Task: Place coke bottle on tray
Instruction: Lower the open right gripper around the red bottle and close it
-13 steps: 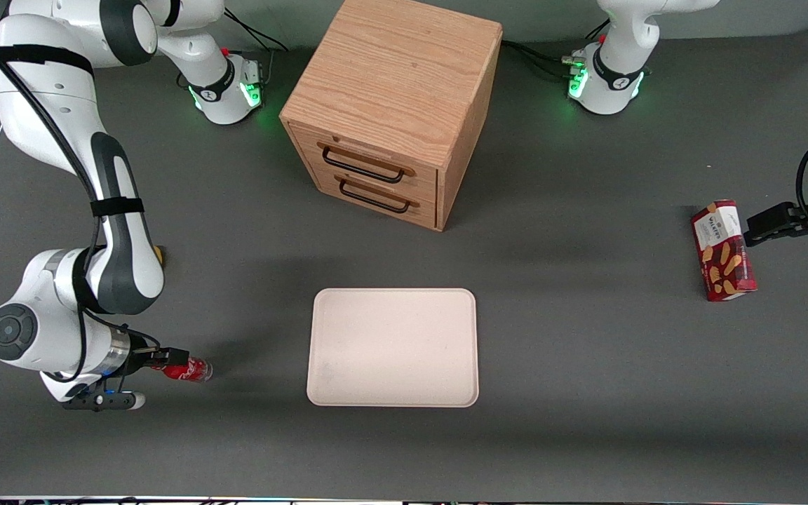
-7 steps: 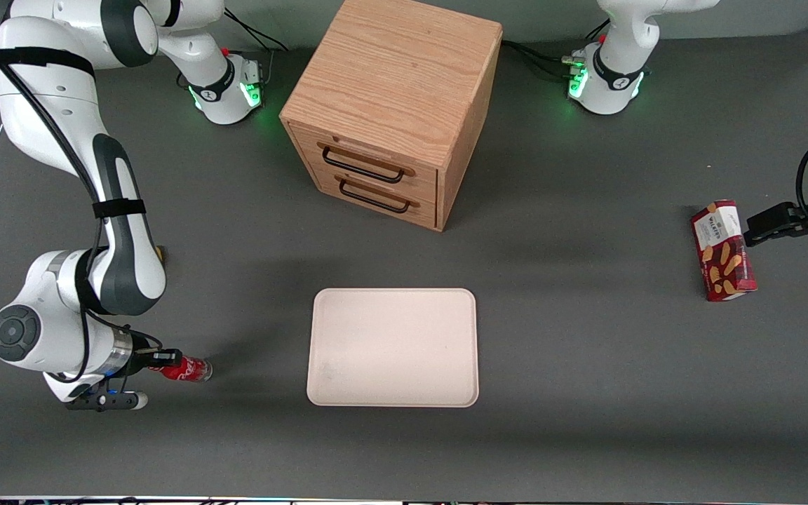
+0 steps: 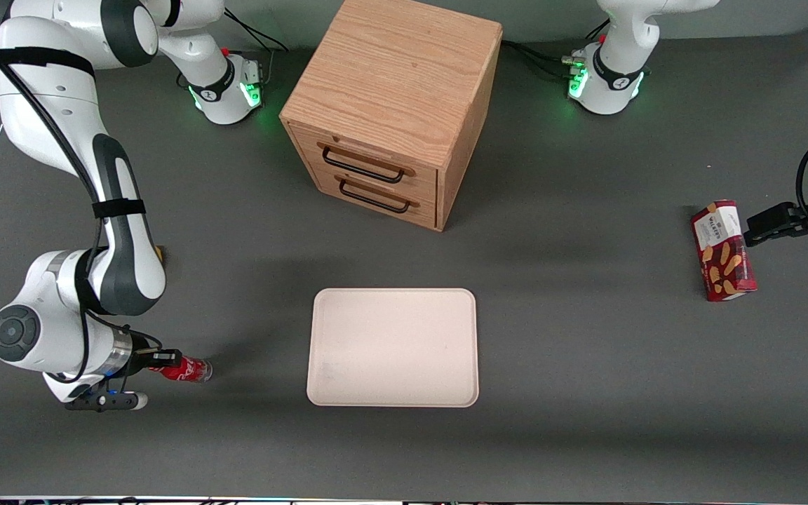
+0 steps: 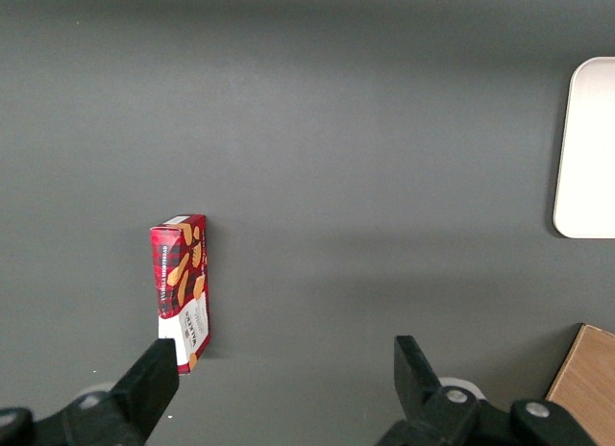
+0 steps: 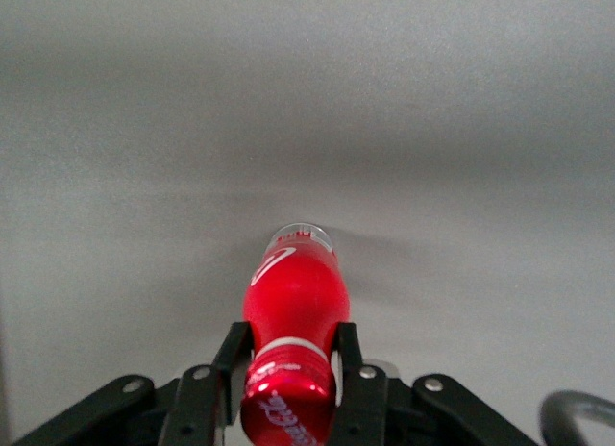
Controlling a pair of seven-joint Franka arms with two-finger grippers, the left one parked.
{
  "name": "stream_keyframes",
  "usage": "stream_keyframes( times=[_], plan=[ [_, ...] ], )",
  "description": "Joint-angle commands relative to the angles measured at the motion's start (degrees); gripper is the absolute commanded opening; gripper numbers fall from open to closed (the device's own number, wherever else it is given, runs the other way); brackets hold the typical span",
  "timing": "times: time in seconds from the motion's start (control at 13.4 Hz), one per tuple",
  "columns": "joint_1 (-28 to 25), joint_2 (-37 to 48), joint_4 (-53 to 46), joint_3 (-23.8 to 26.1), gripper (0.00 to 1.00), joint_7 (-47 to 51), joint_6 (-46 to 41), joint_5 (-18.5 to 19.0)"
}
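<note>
The coke bottle (image 3: 190, 369) stands upright on the grey table, toward the working arm's end, its clear base down on the table. My right gripper (image 3: 164, 360) is well above the table at the bottle's cap end. In the right wrist view the red bottle (image 5: 293, 292) points away from the camera, and the gripper (image 5: 290, 333) has its two black fingers pressed on either side of the neck just past the red cap. The cream tray lies flat and bare, a short way from the bottle, in front of the wooden cabinet.
The wooden drawer cabinet (image 3: 393, 105) stands farther from the front camera than the tray. A red snack box (image 3: 723, 250) lies toward the parked arm's end, also in the left wrist view (image 4: 181, 292). A small yellow lump (image 3: 160, 251) peeks out beside my forearm.
My right gripper has closed on the bottle's neck. The bottle and tray have not moved.
</note>
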State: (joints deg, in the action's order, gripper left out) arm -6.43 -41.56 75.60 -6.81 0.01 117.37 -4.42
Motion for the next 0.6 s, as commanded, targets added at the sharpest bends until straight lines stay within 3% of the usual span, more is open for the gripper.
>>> stream_keyframes(
  times=[0.0,0.52],
  plan=[
    [0.2,3.4,-0.5,0.6,0.0,-1.2,-3.4,-0.1],
    [0.2,6.1,-19.8,3.4,0.0,-0.9,-31.3,-0.1]
  ],
)
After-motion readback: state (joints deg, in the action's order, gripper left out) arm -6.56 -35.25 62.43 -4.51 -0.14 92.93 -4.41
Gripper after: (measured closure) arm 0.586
